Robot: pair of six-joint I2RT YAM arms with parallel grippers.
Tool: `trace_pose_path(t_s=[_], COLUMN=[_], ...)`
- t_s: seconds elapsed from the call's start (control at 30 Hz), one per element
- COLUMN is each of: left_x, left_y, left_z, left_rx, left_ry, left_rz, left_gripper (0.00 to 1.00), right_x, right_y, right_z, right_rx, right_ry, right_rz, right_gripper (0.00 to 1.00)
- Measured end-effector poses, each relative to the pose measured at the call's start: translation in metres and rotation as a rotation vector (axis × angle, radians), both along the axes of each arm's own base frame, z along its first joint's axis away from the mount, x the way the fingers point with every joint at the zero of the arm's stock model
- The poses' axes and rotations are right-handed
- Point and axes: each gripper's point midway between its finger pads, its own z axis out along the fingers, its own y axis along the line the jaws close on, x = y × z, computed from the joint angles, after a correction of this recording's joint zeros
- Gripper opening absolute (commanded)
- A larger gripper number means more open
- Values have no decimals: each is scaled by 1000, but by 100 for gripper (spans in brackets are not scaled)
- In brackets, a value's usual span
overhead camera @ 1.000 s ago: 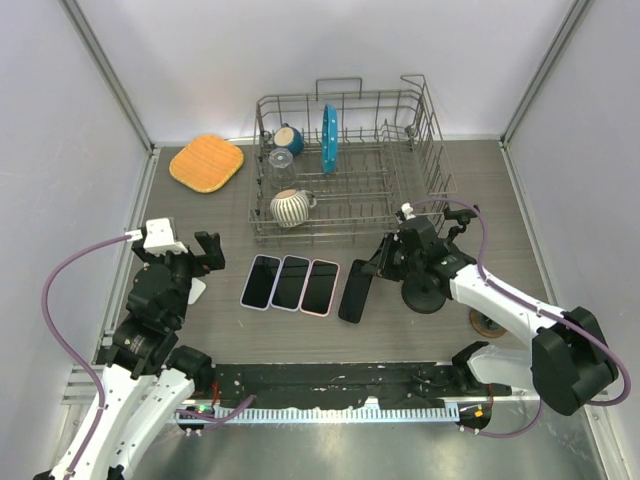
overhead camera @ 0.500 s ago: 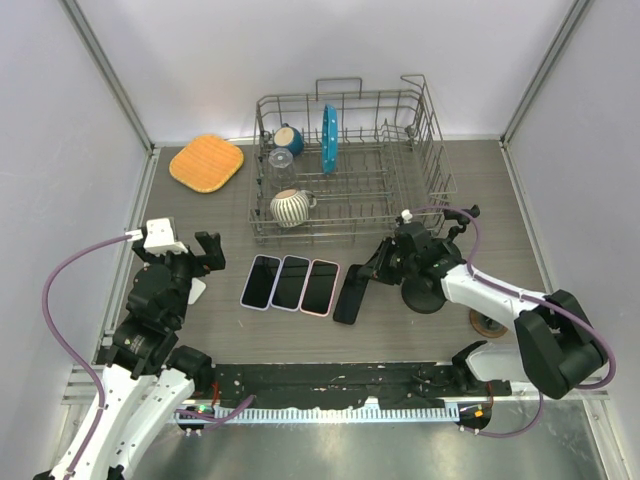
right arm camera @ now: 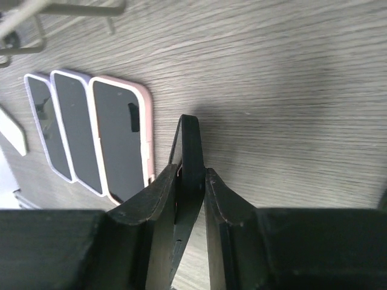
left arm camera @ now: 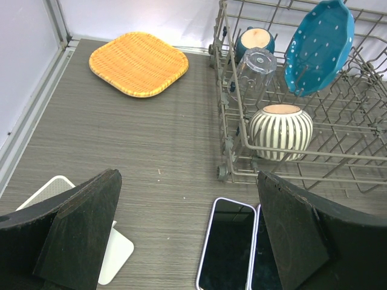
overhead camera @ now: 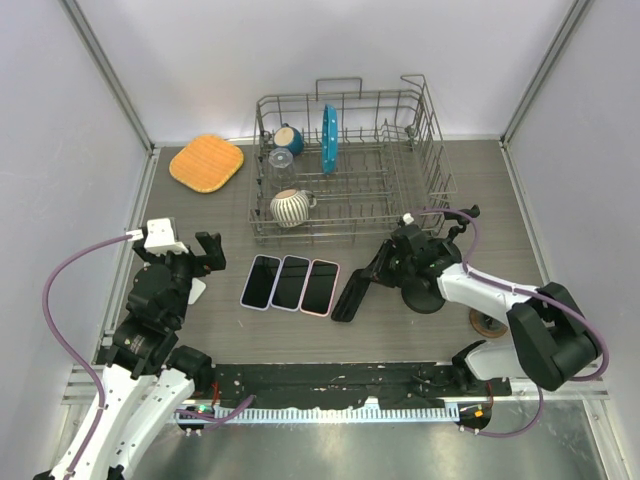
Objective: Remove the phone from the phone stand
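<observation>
Phone (overhead camera: 349, 294): black, tilted on edge, clamped between the fingers of the right gripper (overhead camera: 380, 268). It sits just beside the pink phone (overhead camera: 321, 286), apart from the stand (overhead camera: 422, 296). Shifted left and tipped further over than a second ago. Left gripper (left arm camera: 187, 199): jaws spread wide, holding nothing, position unchanged

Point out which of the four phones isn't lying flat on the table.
The black phone, rightmost of the four. The right gripper pinches it and it stands tilted on edge, while the other three phones lie flat, side by side.
</observation>
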Motion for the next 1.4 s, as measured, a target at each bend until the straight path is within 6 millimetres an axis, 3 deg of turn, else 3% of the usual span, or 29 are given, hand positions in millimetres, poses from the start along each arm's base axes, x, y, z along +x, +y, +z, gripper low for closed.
trace_pose_path(t_s=[0.47,0.9,1.13,1.4], left_x=[0,0,0,-1], left_y=[-1,-1,-1,-1], left_z=[0,0,0,2], left_rx=[0,0,-1,-4], left_ry=[0,1,0,-8], left_rz=[-3,-6,-7,-9], left_gripper=[100,100,100,100], right_x=[-6,-10,-27,-51], right_y=[-19,-31,-22,10], right_z=[-32,-26,-26,-28], right_rx=[-154,-258,-235,-137], right_ry=[60,55,73,94], right_rz=[8,14,38,102], right_gripper=[54,62,71,68])
